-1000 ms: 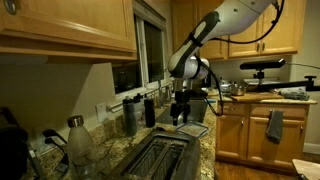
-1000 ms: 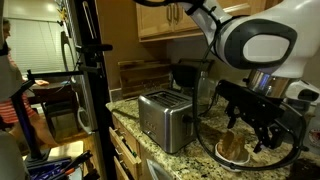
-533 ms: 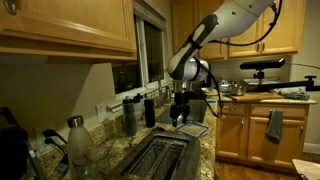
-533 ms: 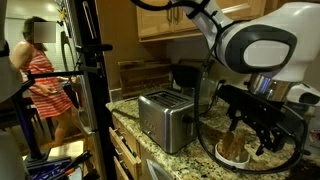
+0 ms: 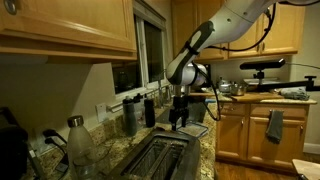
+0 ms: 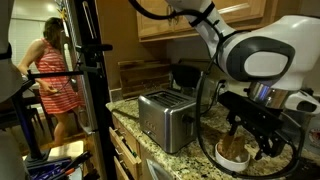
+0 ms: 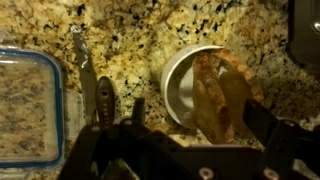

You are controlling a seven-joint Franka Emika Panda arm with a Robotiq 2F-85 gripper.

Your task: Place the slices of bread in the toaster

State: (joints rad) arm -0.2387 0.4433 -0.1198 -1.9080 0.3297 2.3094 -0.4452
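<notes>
Two tan slices of bread (image 7: 218, 95) stand on edge in a white round dish (image 7: 178, 85) on the speckled granite counter. My gripper (image 7: 200, 118) is open, with its dark fingers on either side of the slices and the right finger closer to them. In one exterior view the gripper (image 6: 247, 140) (image 5: 180, 110) hangs low over the dish with the bread (image 6: 233, 150). The shiny silver toaster (image 6: 165, 118) stands left of the dish, and its two dark slots (image 5: 160, 158) are seen from above.
A blue-rimmed glass container (image 7: 25, 105) and a metal utensil (image 7: 88, 85) lie left of the dish. Dark shakers (image 5: 128, 115) and a glass bottle (image 5: 78, 140) stand along the wall. A black pole (image 6: 90, 80) and a person (image 6: 55, 75) are beyond the counter.
The gripper has come down slightly toward the bread in the dish. A person has walked into the background.
</notes>
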